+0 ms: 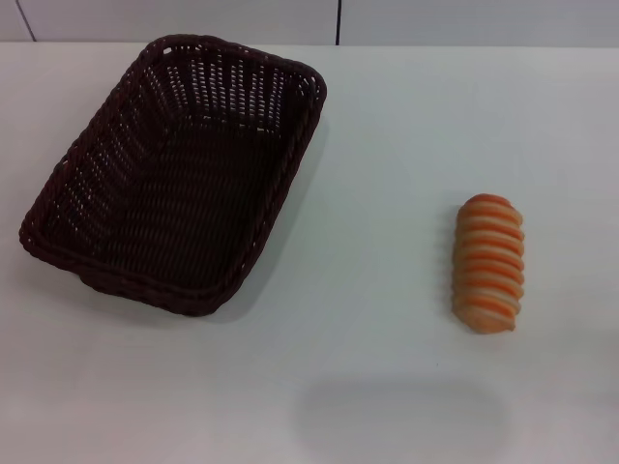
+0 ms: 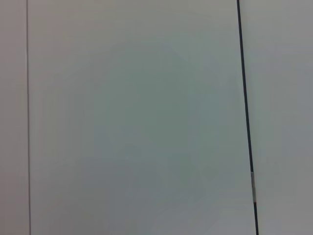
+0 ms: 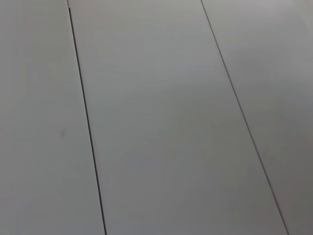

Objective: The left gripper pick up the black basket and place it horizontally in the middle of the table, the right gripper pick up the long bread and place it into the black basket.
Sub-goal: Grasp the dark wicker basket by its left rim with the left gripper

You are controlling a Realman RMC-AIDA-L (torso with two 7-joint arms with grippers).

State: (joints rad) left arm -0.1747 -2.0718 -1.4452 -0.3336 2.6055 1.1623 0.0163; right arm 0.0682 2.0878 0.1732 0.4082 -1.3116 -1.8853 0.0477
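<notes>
Head view: a dark woven basket (image 1: 179,174) sits tilted on the left side of the white surface (image 1: 387,145). A striped orange and cream loaf (image 1: 488,263) lies well apart from it, on the right. Neither tool appears in any view, so their state cannot be told, nor how near they are to anything. Both wrist views show only pale panels with thin seams. The basket's sloping openwork side may slip from a shallow grip. The ridged loaf may roll if pinched off-centre.

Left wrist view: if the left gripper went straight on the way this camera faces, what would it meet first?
Probably a plain pale panelled surface with thin dark seams; nothing else fills that view. The gripper itself is unseen, and the distance is unclear.
</notes>
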